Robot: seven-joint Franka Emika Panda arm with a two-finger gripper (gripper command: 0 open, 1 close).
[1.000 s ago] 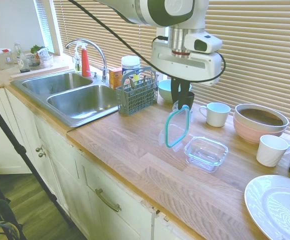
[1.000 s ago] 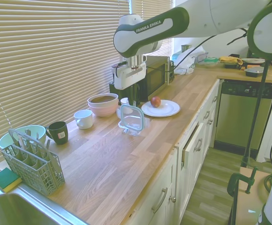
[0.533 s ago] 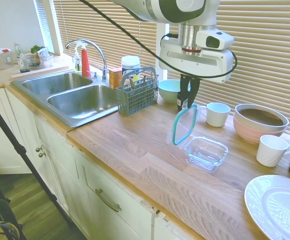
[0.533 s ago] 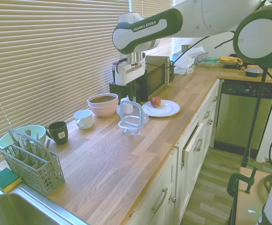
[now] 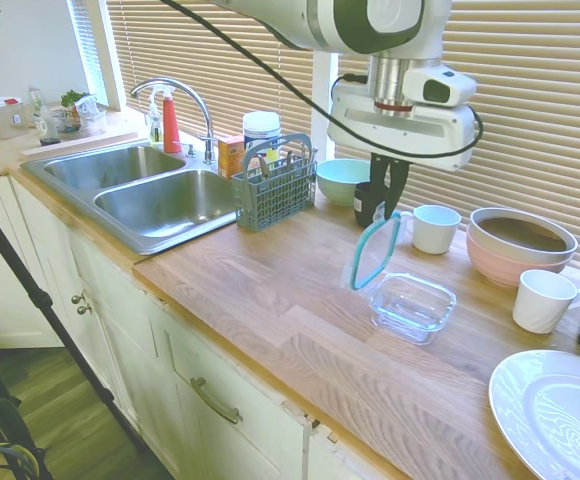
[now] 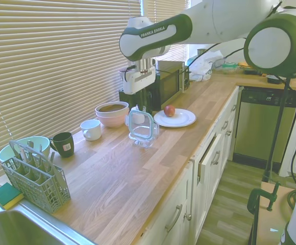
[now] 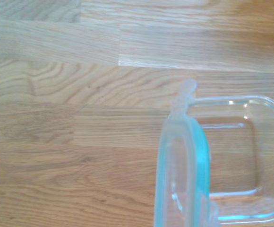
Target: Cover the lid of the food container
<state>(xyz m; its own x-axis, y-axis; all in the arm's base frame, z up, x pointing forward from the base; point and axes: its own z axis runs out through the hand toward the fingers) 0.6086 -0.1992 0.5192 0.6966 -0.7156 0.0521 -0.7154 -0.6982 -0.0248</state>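
First exterior view shows the gripper (image 5: pixel 389 203) clamped on the top edge of the lid (image 5: pixel 375 250), which hangs nearly vertical, face turned edge-on rather than flat. The food container (image 5: pixel 412 306) sits open on the wooden counter (image 5: pixel 270 300), just below and slightly to the right of the lid's lower edge; the two look apart, with a small gap between. Second exterior view confirms the lid (image 6: pixel 140 125) suspended off to the sink side of the container (image 6: pixel 143 140). Wrist view shows the teal rim (image 7: pixel 186 175) crossing one end of the glass dish (image 7: pixel 250 156), not centred on it. Judgement: the lid must be tipped flat, its long axis matched to the dish, before lowering.
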